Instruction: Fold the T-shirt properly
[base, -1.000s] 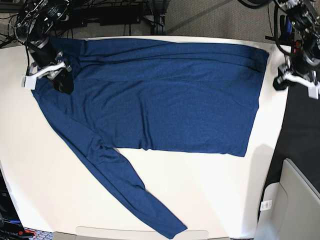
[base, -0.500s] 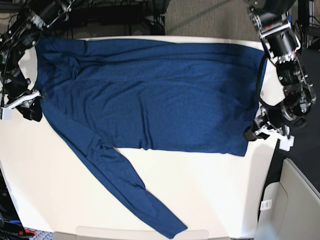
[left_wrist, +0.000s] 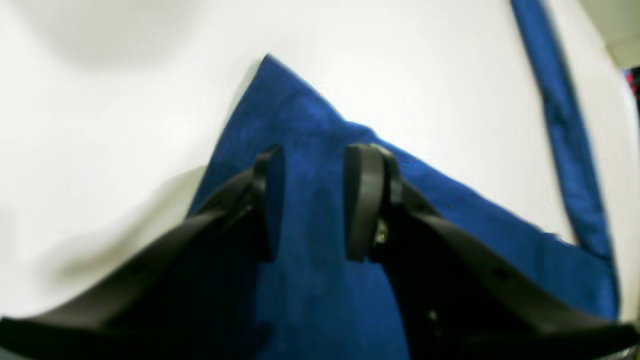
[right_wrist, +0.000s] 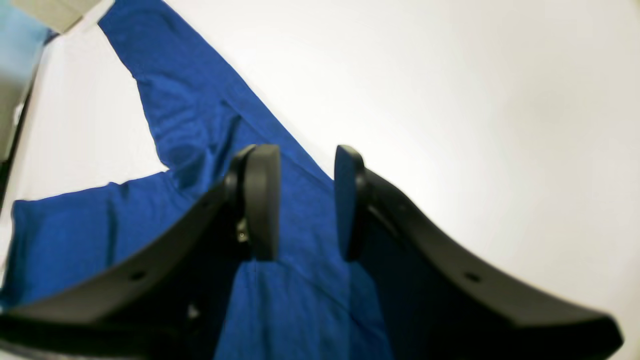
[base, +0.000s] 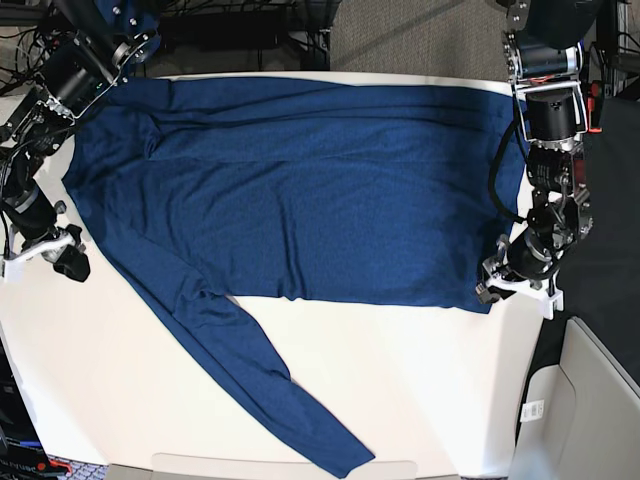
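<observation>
Long-sleeved shirt (base: 340, 220) lies apparently partly folded.

We log the shirt (base: 340, 220) as lying spread on the table (base: 430, 400). Its body spans the table's far half; one sleeve (base: 270, 375) runs diagonally from the left side to the near edge. We locate the chair (base: 560, 415) beyond the table's right edge, near corner.
</observation>
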